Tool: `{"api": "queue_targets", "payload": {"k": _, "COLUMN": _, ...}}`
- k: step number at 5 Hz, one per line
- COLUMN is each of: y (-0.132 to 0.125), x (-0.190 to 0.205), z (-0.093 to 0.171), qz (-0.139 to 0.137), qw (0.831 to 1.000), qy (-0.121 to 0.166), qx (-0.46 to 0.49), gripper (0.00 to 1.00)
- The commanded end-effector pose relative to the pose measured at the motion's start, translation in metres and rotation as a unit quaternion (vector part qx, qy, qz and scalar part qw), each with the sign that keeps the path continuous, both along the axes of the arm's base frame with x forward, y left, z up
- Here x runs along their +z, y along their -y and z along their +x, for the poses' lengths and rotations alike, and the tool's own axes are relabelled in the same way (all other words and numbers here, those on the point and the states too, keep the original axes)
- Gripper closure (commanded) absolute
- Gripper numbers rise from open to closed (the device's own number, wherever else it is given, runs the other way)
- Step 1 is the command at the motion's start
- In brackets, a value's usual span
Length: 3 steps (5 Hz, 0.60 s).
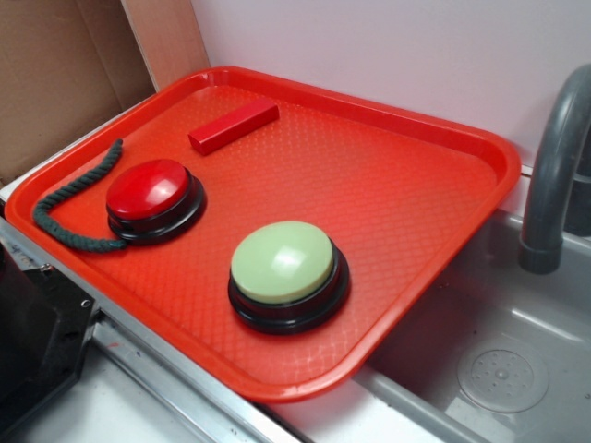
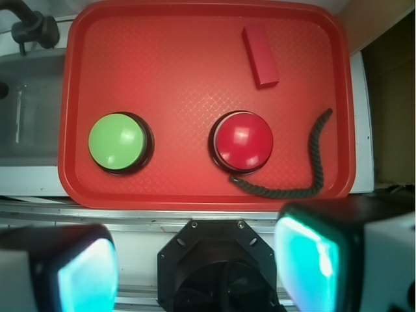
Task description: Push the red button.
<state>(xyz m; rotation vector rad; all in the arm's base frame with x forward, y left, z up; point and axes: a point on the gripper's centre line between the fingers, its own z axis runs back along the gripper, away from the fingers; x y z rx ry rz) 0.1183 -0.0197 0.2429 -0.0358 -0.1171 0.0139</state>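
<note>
The red button [image 2: 244,142] is seated on the red tray [image 2: 175,52], right of the green button [image 2: 117,142], with a dark rope [image 2: 305,175] curled beside it. The pincer [image 2: 195,266] is held apart, well short of the tray.

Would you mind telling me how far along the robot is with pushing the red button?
Nothing looks done yet: the red button sits untouched on the red tray, beside the green button, the red block and the dark rope. In the wrist view the gripper hangs open, off the near edge of the tray, holding nothing. Left to do: move over the red button, come down and press it.
</note>
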Motion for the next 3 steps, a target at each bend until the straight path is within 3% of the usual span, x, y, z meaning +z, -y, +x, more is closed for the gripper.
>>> {"api": "queue_targets", "payload": {"k": 1, "y": 0.000, "x": 0.000, "z": 0.000, "qz": 0.000, "qw": 1.000, "qy": 0.000, "qx": 0.000, "gripper": 0.00}}
{"api": "queue_targets", "payload": {"k": 2, "y": -0.030, "x": -0.050, "z": 0.033, "qz": 0.024, "qw": 0.999, "qy": -0.036, "qx": 0.032, "gripper": 0.00}}
{"api": "queue_targets", "payload": {"k": 3, "y": -0.028, "x": -0.090, "z": 0.069, "qz": 0.055, "qw": 0.998, "qy": -0.024, "qx": 0.005, "gripper": 0.00}}
